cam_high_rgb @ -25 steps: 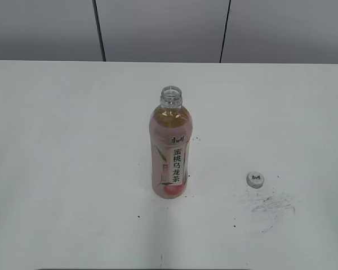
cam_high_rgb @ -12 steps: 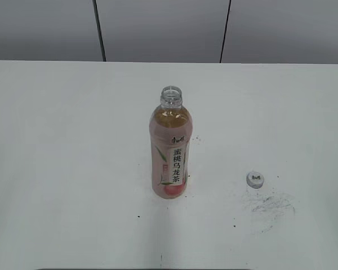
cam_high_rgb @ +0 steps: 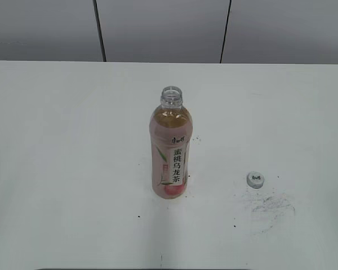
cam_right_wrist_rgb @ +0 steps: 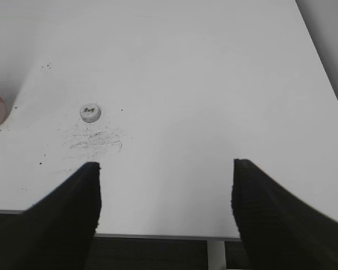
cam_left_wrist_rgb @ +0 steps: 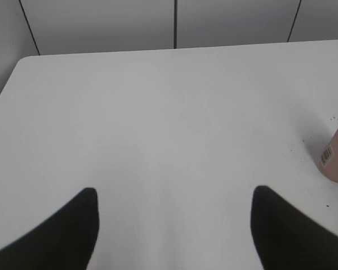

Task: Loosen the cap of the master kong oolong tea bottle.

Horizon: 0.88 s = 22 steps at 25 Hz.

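On the table (cam_high_rgb: 56, 140) the cap (cam_high_rgb: 255, 179) lies well apart from the open bottle (cam_high_rgb: 170, 152); task seemingly done. Both grippers (cam_left_wrist_rgb: 174, 225) (cam_right_wrist_rgb: 166, 197) spread, empty.

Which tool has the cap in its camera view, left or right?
The right tool: the cap lies on the table ahead to its left. The left tool sees only the bottle's base edge.
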Each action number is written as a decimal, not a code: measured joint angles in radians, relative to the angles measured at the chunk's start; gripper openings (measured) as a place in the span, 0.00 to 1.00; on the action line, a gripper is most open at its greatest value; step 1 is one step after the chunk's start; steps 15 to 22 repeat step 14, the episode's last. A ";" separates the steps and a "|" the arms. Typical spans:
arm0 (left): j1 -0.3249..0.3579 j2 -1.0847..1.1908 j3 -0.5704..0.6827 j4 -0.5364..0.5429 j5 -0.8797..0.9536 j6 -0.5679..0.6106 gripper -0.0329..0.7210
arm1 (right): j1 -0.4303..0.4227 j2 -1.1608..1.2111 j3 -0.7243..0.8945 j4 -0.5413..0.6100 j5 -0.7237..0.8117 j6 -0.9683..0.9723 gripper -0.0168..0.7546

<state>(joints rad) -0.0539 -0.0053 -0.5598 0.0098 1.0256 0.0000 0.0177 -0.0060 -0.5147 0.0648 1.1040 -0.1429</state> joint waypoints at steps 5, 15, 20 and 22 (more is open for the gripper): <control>0.000 0.000 0.000 0.000 0.000 0.000 0.71 | 0.000 0.000 0.000 0.000 0.000 0.001 0.73; 0.000 0.000 0.000 0.000 0.000 0.000 0.71 | 0.000 0.000 0.000 0.000 0.000 0.001 0.73; 0.000 0.000 0.000 0.000 0.000 0.000 0.71 | 0.000 0.000 0.000 0.000 0.000 0.001 0.73; 0.000 0.000 0.000 0.000 0.000 0.000 0.71 | 0.000 0.000 0.000 0.000 0.000 0.001 0.73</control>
